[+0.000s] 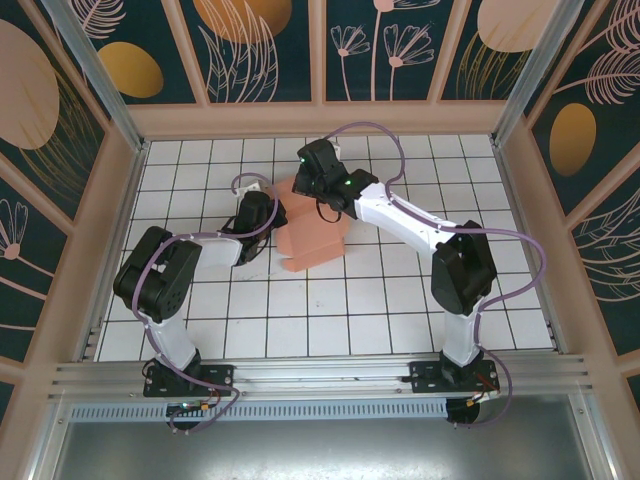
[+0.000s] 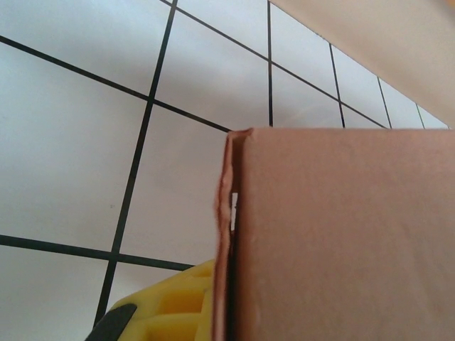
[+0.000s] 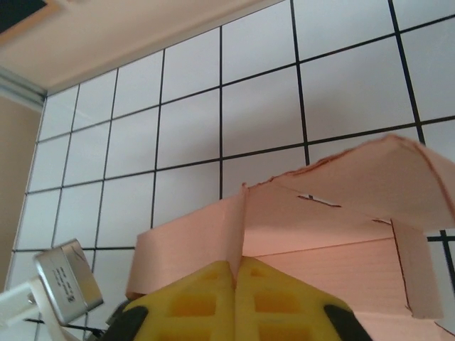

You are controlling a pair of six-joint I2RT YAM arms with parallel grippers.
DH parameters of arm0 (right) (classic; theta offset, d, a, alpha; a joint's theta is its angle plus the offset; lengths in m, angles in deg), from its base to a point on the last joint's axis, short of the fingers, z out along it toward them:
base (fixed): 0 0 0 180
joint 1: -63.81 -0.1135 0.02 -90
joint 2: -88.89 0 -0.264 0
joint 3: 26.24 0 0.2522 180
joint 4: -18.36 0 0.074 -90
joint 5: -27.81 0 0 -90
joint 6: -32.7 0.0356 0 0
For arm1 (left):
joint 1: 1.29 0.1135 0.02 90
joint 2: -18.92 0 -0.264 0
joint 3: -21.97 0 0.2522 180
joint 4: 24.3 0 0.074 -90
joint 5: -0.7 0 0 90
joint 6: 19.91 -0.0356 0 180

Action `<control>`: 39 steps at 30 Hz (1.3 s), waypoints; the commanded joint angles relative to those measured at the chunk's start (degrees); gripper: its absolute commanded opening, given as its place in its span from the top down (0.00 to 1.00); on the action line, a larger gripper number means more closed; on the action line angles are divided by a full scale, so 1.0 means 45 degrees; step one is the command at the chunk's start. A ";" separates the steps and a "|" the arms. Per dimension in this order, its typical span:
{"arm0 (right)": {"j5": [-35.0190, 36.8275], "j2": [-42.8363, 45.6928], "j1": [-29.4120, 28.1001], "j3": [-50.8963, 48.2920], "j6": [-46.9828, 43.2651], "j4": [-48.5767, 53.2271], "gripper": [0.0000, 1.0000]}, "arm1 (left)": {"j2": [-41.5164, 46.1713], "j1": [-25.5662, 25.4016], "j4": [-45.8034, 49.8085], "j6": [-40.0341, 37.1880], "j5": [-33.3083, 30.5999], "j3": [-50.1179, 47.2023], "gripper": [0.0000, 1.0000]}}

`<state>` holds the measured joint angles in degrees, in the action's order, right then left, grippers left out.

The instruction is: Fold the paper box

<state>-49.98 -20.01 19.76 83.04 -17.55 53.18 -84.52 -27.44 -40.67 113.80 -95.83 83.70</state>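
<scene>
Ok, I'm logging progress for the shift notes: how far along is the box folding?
Done: the paper box has side walls standing upright, seen in the right wrist view. In hand: the right gripper pinches the edge of one wall, and the left gripper is at the box's left side, its grip unclear. Left: the slotted flap arches open and untucked, so closing remains.

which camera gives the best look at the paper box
Top external: nearly the whole paper box is in frame, shape readable. Left wrist gives one flat wall and its edge, very close. Right wrist gives flaps and a slot, cropped.
</scene>
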 commanded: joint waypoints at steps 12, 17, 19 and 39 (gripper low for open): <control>-0.0993 0.3338 -0.0086 -0.2567 -0.2349 -0.2060 0.49 | 0.0188 0.0052 0.0640 -0.0175 0.0294 0.0569 1.00; -0.0867 0.5430 0.1389 -0.4736 -0.2739 -0.2718 0.46 | 0.0253 0.0050 0.1119 -0.0412 0.0656 0.0931 1.00; -0.2965 0.5990 0.2733 -0.5823 -0.2729 -0.3589 0.46 | 0.0433 0.0050 0.1050 -0.0840 0.0968 0.0944 1.00; -1.0474 0.3334 0.4990 -0.5093 -0.8617 -0.4372 0.57 | 0.0390 0.0061 0.1154 -0.0884 0.2929 0.1655 1.00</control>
<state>-91.77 -4.08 42.60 57.73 -51.52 33.57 -84.13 -27.42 -35.82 109.73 -84.90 88.92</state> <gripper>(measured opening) 0.441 0.074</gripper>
